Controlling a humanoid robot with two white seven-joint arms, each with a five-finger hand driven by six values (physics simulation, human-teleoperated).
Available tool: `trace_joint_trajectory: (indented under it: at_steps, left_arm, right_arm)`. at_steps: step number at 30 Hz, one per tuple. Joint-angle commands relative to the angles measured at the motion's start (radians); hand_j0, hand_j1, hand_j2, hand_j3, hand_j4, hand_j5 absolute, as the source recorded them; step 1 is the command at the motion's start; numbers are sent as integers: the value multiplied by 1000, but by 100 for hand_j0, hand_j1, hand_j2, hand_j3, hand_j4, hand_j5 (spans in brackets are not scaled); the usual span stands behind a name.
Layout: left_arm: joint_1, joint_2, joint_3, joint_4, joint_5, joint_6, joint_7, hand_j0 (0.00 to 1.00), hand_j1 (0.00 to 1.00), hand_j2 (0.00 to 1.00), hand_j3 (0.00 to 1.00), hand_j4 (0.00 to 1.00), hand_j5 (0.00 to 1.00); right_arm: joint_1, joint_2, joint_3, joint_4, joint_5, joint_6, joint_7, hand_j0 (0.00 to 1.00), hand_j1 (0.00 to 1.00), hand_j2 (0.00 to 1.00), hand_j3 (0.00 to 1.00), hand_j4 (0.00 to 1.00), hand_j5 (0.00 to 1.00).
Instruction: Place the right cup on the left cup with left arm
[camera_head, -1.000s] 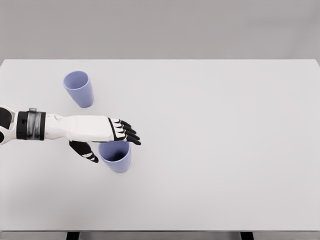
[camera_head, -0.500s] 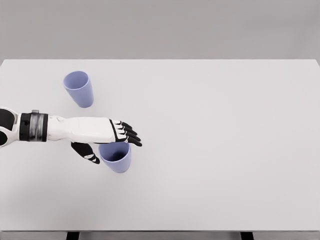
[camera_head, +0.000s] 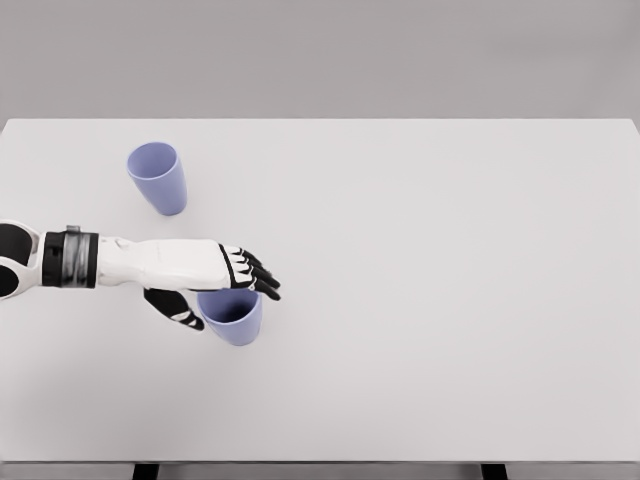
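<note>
White table (camera_head: 430, 300) under a plain grey wall (camera_head: 320, 55). Left hand (camera_head: 215, 275) reaches in level from the left edge, fingers (camera_head: 262, 280) over the near lavender cup's (camera_head: 235, 318) rim, thumb at its left wall; grasp not confirmed. Second lavender cup (camera_head: 158, 177) stands upright, well apart behind.

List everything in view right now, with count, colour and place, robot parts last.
right cup: 1, lavender blue, upright on the table near the front left, between the thumb and fingers of the left hand.
left cup: 1, lavender blue, upright farther back on the left, apart from the hand.
table: 1, white, fills most of the view.
left hand: 1, white arm with black fingers, comes in from the left edge, fingers over the right cup's rim and thumb beside its left wall; grasp not visibly closed.
right arm: not in view.
</note>
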Motion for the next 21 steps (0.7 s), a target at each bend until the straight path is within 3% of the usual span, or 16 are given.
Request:
trace_joint_trajectory:
  at_steps: [1, 13, 21]
  left_arm:
    - [0, 1, 0, 1, 4, 0, 0, 68, 68, 68, 68, 68, 68]
    - [0, 13, 19, -19, 22, 0, -2, 61, 61, 61, 61, 61, 61]
    - [-11, 76, 71, -42, 104, 0, -3, 60, 60, 60, 60, 60, 60]
  right_arm:
    - [0, 0, 0, 0, 1, -1, 0, 100, 100, 100, 100, 100, 100]
    - [0, 0, 0, -1, 1, 1, 0, 100, 100, 100, 100, 100, 100]
    - [0, 0, 0, 0, 1, 1, 0, 100, 100, 100, 100, 100, 100]
